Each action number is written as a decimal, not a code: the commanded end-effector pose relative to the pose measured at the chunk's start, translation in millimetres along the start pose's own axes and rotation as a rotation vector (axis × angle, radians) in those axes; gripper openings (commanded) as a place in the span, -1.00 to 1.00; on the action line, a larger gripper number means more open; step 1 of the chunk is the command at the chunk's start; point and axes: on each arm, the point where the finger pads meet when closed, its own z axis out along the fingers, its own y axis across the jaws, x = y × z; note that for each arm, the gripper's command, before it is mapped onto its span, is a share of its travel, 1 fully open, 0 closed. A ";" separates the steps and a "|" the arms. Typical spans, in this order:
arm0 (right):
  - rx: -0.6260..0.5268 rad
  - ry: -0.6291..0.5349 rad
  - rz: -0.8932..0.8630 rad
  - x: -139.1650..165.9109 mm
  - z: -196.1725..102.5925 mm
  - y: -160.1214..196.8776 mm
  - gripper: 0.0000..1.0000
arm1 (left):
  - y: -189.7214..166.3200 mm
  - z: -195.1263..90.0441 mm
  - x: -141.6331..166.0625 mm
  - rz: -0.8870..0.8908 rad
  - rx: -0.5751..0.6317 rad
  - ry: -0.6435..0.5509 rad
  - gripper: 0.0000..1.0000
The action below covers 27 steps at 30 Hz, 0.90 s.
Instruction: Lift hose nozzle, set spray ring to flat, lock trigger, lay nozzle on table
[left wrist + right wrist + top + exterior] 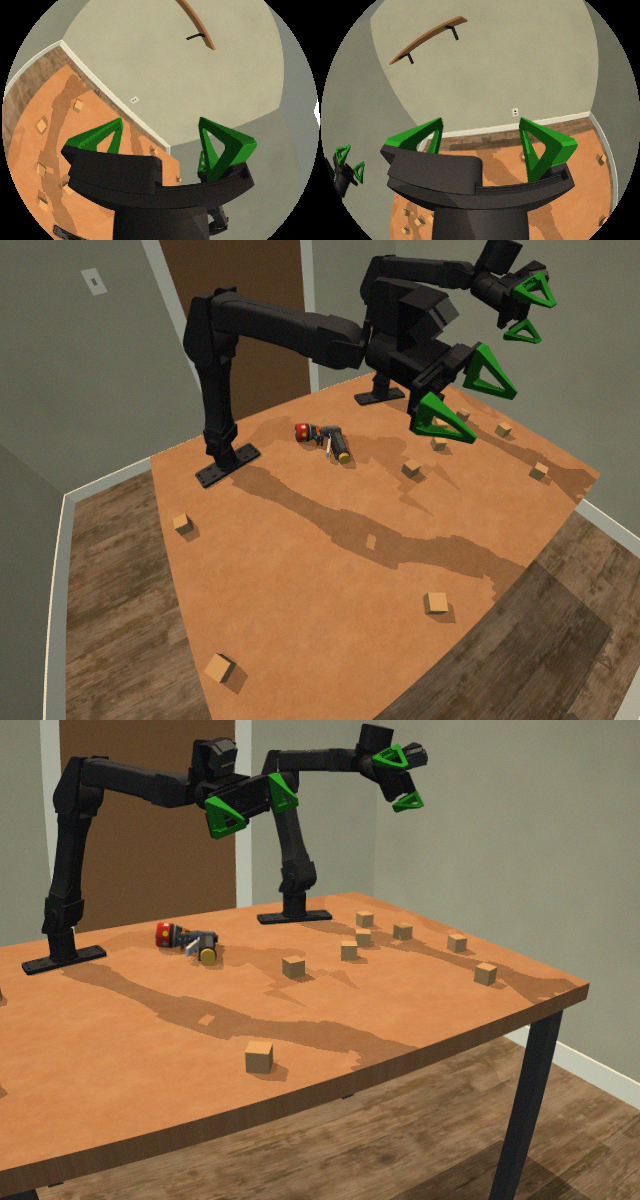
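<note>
Wood blocks (436, 603) (258, 1057) (42, 125) (420, 221), brn door (237, 302) (149, 838), wall shelf (425, 39) w/ brkts

Smooth table top (310, 627) (129, 1081) (30, 150) (575, 170), matt and faintly mottled, with a wood-like edge; floor (113, 575) (516, 1081) (25, 95) (470, 142) of grained wood-look planks; small cubes (435, 603) (258, 1058) (78, 105) (601, 159) like plain, unvarnished wood; arms (268, 322) (134, 779) (160, 220) (480, 220) matt, green fingers (449, 432) (215, 825) smooth and plastic-looking; nozzle (337, 442) (206, 939) apparently plastic, its finer finish too small to tell

- Hose nozzle (333, 438) (206, 939), red-ringed, yellow-capped; on its side, on bench (289, 612) (103, 1055) (30, 145) (590, 185).
- Left end effector (547, 322) (414, 786) (161, 119) (356, 154), raised, open.
- Right end effector (494, 418) (270, 815) (481, 119), likewise.
- Wall switch (94, 281), pale.
- Door (237, 271) (155, 849), brown.
</note>
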 end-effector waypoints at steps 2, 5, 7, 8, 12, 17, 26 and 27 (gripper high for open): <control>-0.049 -0.005 -0.029 -22.1 -14.4 -8.4 1.00 | -17.9 -5.9 -0.5 0.152 0.042 -0.056 1.00; -0.049 -0.012 -0.049 -35.5 -20.3 -26.6 1.00 | -27.2 -6.5 7.1 0.230 0.059 -0.062 1.00; -0.052 -0.016 -0.063 -43.7 -25.2 -37.6 1.00 | -32.2 -7.0 11.8 0.282 0.067 -0.070 1.00; -0.054 -0.018 -0.069 -47.7 -27.8 -43.0 1.00 | -34.4 -7.1 14.5 0.307 0.071 -0.072 1.00; -0.061 -0.025 -0.099 -61.9 -40.1 -64.1 1.00 | -41.9 -7.7 26.0 0.409 0.084 -0.082 1.00; -0.069 -0.043 -0.117 -76.5 -51.4 -78.0 1.00 | -57.8 -12.1 27.5 0.486 0.111 -0.106 1.00; -0.073 -0.042 -0.199 -89.3 -86.8 -127.6 1.00 | -69.5 -15.9 59.4 0.723 0.135 -0.128 1.00; -0.074 -0.046 -0.208 -91.3 -91.7 -132.4 1.00 | -72.3 -17.2 62.0 0.750 0.140 -0.134 1.00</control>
